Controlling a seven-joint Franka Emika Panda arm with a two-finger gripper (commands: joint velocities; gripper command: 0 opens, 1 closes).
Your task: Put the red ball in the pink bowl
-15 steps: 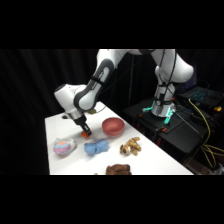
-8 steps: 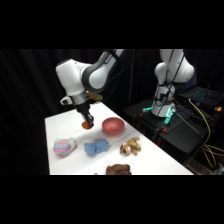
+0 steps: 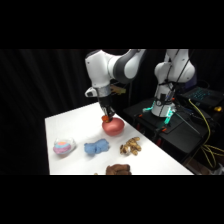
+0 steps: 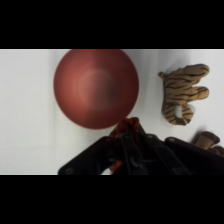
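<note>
The pink bowl (image 3: pixel 115 128) sits on the white table (image 3: pixel 70 125), right of its middle. My gripper (image 3: pixel 106 116) hangs just over the bowl's left rim, shut on the red ball (image 3: pixel 106 119), which shows as a small red-orange spot under the fingers. In the wrist view the bowl (image 4: pixel 96 87) fills the upper middle and looks empty. The gripper (image 4: pixel 128 126) rises from the bottom edge, its tips over the bowl's near rim. Only slivers of the ball (image 4: pixel 116 164) show behind the black linkage.
A pastel pink-blue lump (image 3: pixel 63 146), a blue soft toy (image 3: pixel 96 147), a tiger-striped toy (image 3: pixel 131 145) and a brown toy (image 3: pixel 118 170) lie along the table's front. In the wrist view the striped toy (image 4: pixel 182 92) lies right of the bowl.
The gripper has lifted off the table's left part and travelled right with the red ball, arriving above the bowl's left rim.
</note>
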